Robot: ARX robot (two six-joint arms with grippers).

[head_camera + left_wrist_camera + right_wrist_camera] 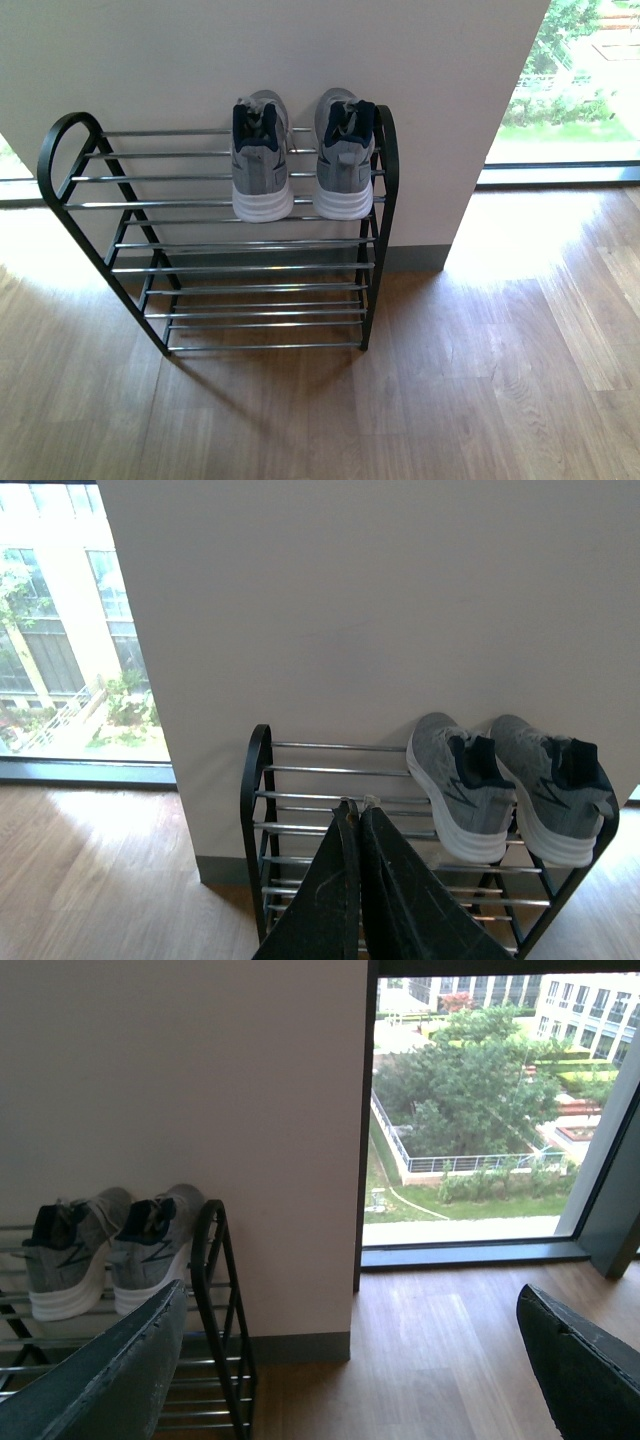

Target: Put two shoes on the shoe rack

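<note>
The left gripper [358, 805] has its two dark fingers [318, 900] pressed together, the tips meeting with nothing between them. The right gripper [350, 1300] is spread wide, its dark fingers [105, 1375] far apart and empty.

Grey knit sneakers [262, 160] [345, 155]: 2, upper centre of frame. Shoe rack [240, 267]: 1, centre-left, w/ approx. 3 tiers of chrome bars. Windows [570, 90] [8, 160]: 2, upper right & far left edge.
</note>
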